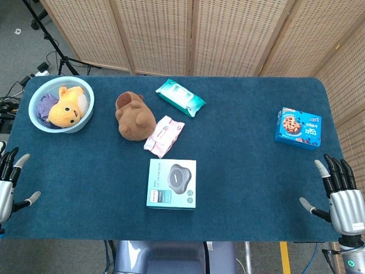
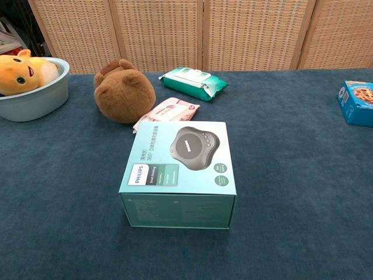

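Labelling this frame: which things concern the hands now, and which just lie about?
Hands' things: left hand, open, nearest bowl; right hand, open, nearest cookie box.
Lying about: yellow plush, brown plush, green wipes, pink wipes, Philips box.

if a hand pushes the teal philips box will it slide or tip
The Philips box lies flat and low on the blue cloth table, so it would probably slide, not tip. Its rigid-looking cardboard should keep shape; the fuzzy cloth may drag.

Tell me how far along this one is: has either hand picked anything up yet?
Nothing is in hand. The left hand and right hand sit open at the table edges, touching nothing. The yellow plush already lies in the basin; the Philips box, brown plush and cookie box lie untouched.
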Tool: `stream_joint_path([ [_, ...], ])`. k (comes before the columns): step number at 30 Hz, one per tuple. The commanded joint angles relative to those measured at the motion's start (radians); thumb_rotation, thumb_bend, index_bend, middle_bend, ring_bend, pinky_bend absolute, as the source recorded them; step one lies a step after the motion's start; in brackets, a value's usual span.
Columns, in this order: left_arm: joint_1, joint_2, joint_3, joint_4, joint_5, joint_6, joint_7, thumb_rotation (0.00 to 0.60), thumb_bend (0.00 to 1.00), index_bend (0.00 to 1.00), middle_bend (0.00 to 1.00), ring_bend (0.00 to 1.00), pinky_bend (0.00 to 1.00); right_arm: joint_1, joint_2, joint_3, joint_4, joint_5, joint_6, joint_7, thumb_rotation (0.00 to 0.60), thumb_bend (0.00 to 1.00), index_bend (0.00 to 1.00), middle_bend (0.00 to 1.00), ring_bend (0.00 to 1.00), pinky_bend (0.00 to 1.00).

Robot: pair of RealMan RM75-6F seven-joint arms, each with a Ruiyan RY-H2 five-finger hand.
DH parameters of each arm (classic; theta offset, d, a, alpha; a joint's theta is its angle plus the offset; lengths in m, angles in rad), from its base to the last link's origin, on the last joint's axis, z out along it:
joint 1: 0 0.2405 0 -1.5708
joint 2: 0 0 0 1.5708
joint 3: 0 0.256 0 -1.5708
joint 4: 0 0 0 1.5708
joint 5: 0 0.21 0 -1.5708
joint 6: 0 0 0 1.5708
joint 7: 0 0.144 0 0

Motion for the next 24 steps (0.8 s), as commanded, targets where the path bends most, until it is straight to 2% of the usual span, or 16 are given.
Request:
stream_joint_path([
  [1, 0.001, 0.003, 0.001, -0.001, -0.003, -0.003, 0.003, 0.600, 0.00, 0.00, 0.00, 0.00, 0.00, 0.001, 0.000, -0.001, -0.002, 0.001, -0.004, -0.002, 0.600, 0.00, 0.00, 0.00, 0.00, 0.00],
  [10, -0.001, 0.017, -0.001, -0.013, -0.016, -0.019, -0.005, 0.600, 0.00, 0.00, 0.00, 0.00, 0.00, 0.000, 0.005, -0.004, -0.012, 0.005, -0.011, -0.002, 0.600, 0.00, 0.00, 0.00, 0.00, 0.00],
  [11, -0.007, 0.017, -0.014, -0.012, -0.025, -0.019, -0.005, 0.600, 0.00, 0.00, 0.04, 0.03, 0.00, 0.000, 0.006, -0.004, -0.015, 0.006, -0.013, -0.001, 0.600, 0.00, 0.00, 0.00, 0.00, 0.00],
  [12, -0.013, 0.011, -0.029, -0.007, -0.035, -0.018, -0.005, 0.600, 0.00, 0.00, 0.21, 0.19, 0.08, 0.000, 0.008, -0.005, -0.018, 0.007, -0.015, -0.001, 0.600, 0.00, 0.00, 0.00, 0.00, 0.00],
  [14, -0.030, -0.001, -0.055, -0.003, -0.059, -0.030, -0.024, 0.600, 0.00, 0.00, 0.56, 0.56, 0.40, 0.000, 0.010, -0.004, -0.020, 0.009, -0.017, -0.002, 0.600, 0.00, 0.00, 0.00, 0.00, 0.00],
  [15, -0.045, -0.006, -0.073, 0.001, -0.082, -0.051, -0.038, 0.600, 0.00, 0.00, 0.77, 0.80, 0.67, 0.000, 0.010, -0.004, -0.020, 0.012, -0.019, -0.002, 0.600, 0.00, 0.00, 0.00, 0.00, 0.00],
  [16, -0.058, -0.008, -0.088, 0.002, -0.112, -0.077, -0.036, 0.600, 0.00, 0.00, 0.88, 0.92, 0.87, -0.001, 0.010, -0.003, -0.020, 0.015, -0.021, -0.002, 0.600, 0.00, 0.00, 0.00, 0.00, 0.00],
  [18, -0.098, 0.020, -0.112, -0.031, -0.196, -0.194, -0.045, 0.600, 0.00, 0.00, 0.95, 0.99, 0.96, 0.000, 0.012, -0.003, -0.021, 0.021, -0.028, 0.001, 0.600, 0.00, 0.00, 0.00, 0.00, 0.00],
  [21, -0.164, 0.084, -0.163, -0.071, -0.321, -0.361, -0.082, 0.600, 0.02, 0.00, 0.97, 1.00, 0.97, 0.000, 0.017, 0.000, -0.026, 0.029, -0.032, 0.008, 0.600, 0.00, 0.00, 0.00, 0.00, 0.00],
  [24, -0.197, 0.100, -0.189, -0.058, -0.383, -0.427, -0.081, 0.600, 0.17, 0.00, 0.98, 1.00, 0.97, 0.001, 0.019, 0.002, -0.027, 0.034, -0.034, 0.011, 0.600, 0.00, 0.00, 0.00, 0.00, 0.00],
])
